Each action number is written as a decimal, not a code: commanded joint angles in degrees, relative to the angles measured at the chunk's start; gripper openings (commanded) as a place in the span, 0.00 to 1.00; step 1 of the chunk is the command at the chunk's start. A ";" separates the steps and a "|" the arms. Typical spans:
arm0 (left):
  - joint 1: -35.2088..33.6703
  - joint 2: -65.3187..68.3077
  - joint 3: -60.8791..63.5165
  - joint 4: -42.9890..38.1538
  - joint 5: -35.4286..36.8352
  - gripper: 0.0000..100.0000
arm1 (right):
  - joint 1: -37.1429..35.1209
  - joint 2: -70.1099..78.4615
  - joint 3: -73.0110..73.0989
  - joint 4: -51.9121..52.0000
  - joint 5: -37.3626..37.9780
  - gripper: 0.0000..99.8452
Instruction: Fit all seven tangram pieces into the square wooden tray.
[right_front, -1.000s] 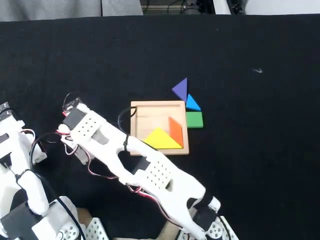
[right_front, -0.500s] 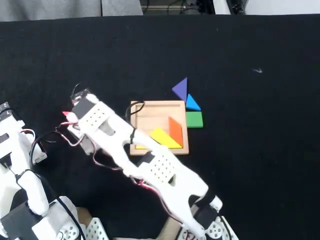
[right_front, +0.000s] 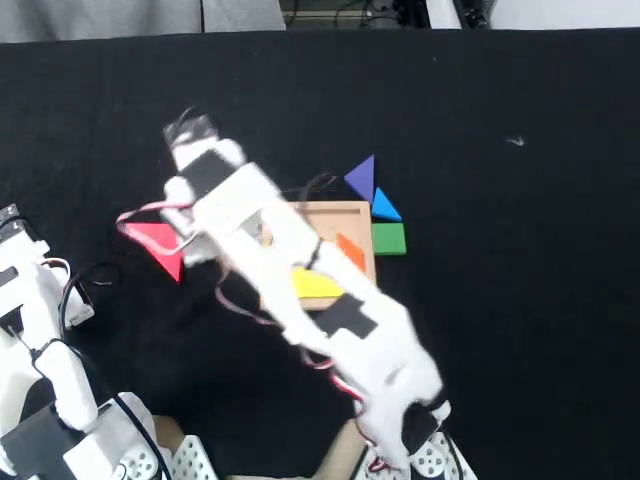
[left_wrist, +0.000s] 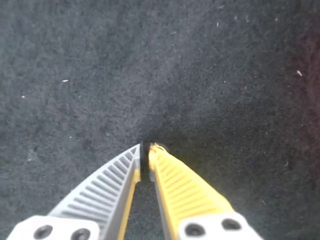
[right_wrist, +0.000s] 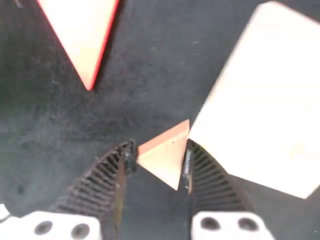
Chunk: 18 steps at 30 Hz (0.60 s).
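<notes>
On the black cloth (right_front: 500, 300), the square wooden tray (right_front: 350, 218) is seen near the middle of the table. It is partly covered from above by the right arm (right_front: 330, 320), which is stretched across it from the near edge. Inside the tray, a yellow triangle (right_front: 312, 284) and an orange piece (right_front: 350, 252) are laid side by side toward the near side. Three pieces are found outside, by the tray's far right corner. A purple triangle (right_front: 362, 178) is set farthest back and a blue triangle (right_front: 385, 207) just beside it. A green square (right_front: 389, 239) is placed against the tray's right wall. A large red triangle (right_front: 157, 245) is laid flat on the cloth to the left of the tray, apart from it and close by the arm's wrist.

Between the fingers of the right gripper (right_wrist: 159, 152), a small triangle (right_wrist: 164, 159) is pinched, with a ribbed finger pressed to each side. Its colour is washed out and is perhaps pink or pale orange. It is held just beside a corner of the tray, and it is lifted off the cloth.

At the near left corner the left arm (right_front: 40, 340) is seen. The left gripper (left_wrist: 146, 150) is held over bare cloth, its fingers pressed together with nothing between them.
</notes>
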 joint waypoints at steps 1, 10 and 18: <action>0.57 -1.85 -0.31 -0.70 0.09 0.05 | 5.63 -9.63 1.80 1.58 0.35 0.10; 0.57 -1.85 -0.22 -0.70 0.09 0.05 | 19.43 -8.13 5.67 1.05 0.44 0.10; 1.01 -1.85 -0.22 -0.70 0.44 0.05 | 24.18 -7.43 7.96 1.32 0.44 0.10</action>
